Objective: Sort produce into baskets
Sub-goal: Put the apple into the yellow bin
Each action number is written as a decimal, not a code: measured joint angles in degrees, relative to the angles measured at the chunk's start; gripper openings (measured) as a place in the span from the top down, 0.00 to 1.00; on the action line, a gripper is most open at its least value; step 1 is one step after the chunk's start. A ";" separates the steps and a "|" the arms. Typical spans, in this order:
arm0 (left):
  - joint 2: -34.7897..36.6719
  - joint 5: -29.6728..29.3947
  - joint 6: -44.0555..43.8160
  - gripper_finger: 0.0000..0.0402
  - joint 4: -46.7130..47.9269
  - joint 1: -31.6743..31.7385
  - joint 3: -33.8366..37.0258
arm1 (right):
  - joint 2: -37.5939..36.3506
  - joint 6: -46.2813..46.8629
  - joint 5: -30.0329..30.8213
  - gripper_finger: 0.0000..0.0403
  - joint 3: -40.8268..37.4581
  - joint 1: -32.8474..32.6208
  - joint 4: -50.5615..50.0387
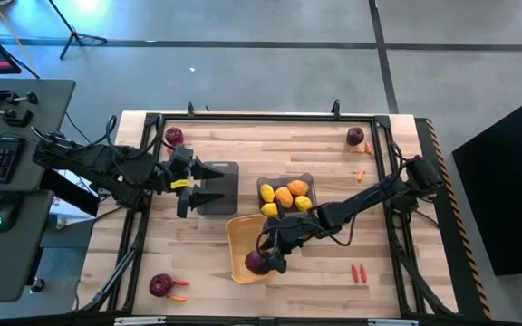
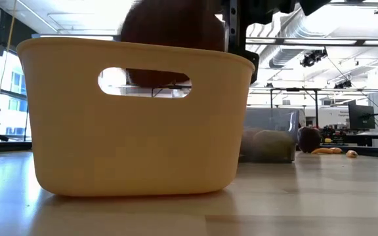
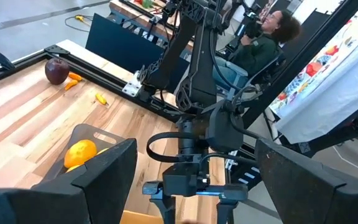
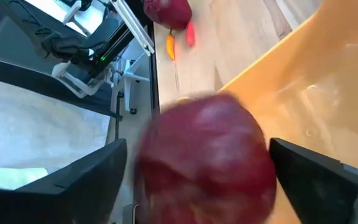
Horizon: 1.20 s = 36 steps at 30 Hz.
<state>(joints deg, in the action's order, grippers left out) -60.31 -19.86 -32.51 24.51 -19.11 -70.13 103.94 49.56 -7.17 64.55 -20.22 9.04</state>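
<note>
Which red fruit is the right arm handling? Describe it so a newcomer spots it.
Find the yellow-orange basket at the table's near-centre edge. Right gripper hangs over its near end, and the dark red round fruit sits at its fingers. The other three red fruits lie on bare wood near table corners.

Low view: the yellow-orange basket (image 2: 136,118) fills the near field and hides most of the table behind it; the dark red round fruit (image 2: 169,29) above it is blurred, its top cut off at the 12 o'clock edge, its lower part seen only through the handle slot. The grey basket (image 2: 271,134) at 3 o'clock is partly hidden and its contents are indistinct.

Right wrist view: the red fruit (image 4: 207,158) is blurred, and the fingers (image 4: 319,180) run off the lower edge.

High view: the right gripper (image 1: 273,256) covers part of the fruit (image 1: 255,262); finger contact is too small to tell. Left gripper (image 1: 208,186): opening shows.
</note>
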 joint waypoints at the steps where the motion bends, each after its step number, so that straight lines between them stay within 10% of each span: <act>1: 0.00 0.00 -0.16 0.22 0.00 0.00 0.00 | 0.00 0.31 -0.20 0.02 0.00 0.20 -0.02; 13: 0.00 -0.22 -1.47 0.22 -0.39 0.00 -0.02 | -8.44 -10.88 -8.23 0.03 0.01 7.58 -0.55; 20: -1.17 0.43 -6.24 0.22 0.06 0.00 -0.09 | -23.21 -17.25 8.50 0.03 -3.16 8.11 -25.83; 25: -5.28 9.32 -23.95 0.22 10.89 -1.75 -0.12 | -33.15 -8.10 13.88 0.03 -15.18 6.07 -28.48; 36: -21.40 22.15 -65.38 0.22 27.28 -23.72 -0.09 | -39.87 6.75 13.72 0.03 -36.00 4.49 -0.46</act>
<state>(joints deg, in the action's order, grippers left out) -81.71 2.29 -97.89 51.79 -42.83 -70.22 64.07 56.32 6.55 28.56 -15.73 8.58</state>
